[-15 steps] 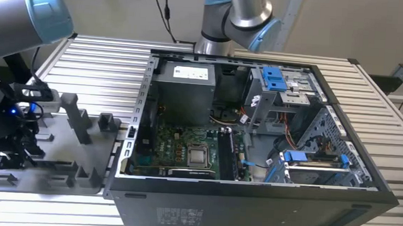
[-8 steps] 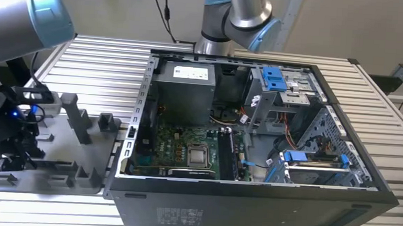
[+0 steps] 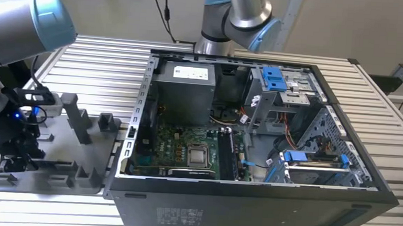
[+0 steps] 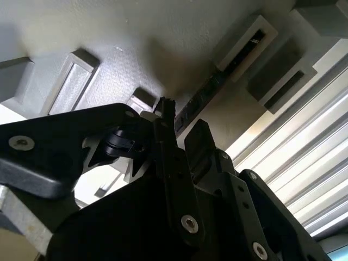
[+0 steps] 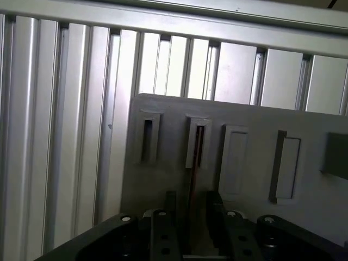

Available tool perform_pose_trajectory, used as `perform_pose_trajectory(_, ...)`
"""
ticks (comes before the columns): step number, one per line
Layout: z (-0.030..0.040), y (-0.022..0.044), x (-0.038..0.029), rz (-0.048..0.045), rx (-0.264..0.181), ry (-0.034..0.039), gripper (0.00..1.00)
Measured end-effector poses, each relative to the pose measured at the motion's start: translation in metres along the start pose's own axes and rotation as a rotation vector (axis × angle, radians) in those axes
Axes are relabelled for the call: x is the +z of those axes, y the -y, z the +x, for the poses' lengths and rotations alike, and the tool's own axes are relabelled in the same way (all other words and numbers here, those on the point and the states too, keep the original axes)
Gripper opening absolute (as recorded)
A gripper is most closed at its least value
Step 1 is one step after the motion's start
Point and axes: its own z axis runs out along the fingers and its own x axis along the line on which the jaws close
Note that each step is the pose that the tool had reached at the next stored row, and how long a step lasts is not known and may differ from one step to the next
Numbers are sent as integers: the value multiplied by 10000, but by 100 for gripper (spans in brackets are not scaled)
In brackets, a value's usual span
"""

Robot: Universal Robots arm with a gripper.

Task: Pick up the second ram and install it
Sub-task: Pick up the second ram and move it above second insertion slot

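Gripper (image 5: 191,220) straddles slim dark ram (image 5: 196,152) in grey fixture (image 5: 163,109)

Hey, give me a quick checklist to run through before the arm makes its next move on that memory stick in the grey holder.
1. second ram standing edge-up in its grey fixture slot: ok.
2. end effector straddles the stick, one finger each side: ok.
3. End effector open, with gaps beside the stick: ok.
4. Stick gripped: not ok.
5. Free slot on the motherboard inside the computer case: cannot tell.
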Motion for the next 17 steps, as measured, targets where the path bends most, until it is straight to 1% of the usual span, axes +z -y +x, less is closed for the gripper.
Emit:
perform_pose_trajectory(5,0,0,2,2,0,1,36)
perform_pose_trajectory(6,-1,0,1,1,0,1,34)
perform_pose_trajectory(7,0,0,2,2,-1,1,27)
perform_pose_trajectory(8,0,0,1,1,-1,0,27)
perform_pose_trajectory(10,0,0,2,2,-2,1,15)
perform_pose_trajectory(17,0,0,2,2,-3,1,14)
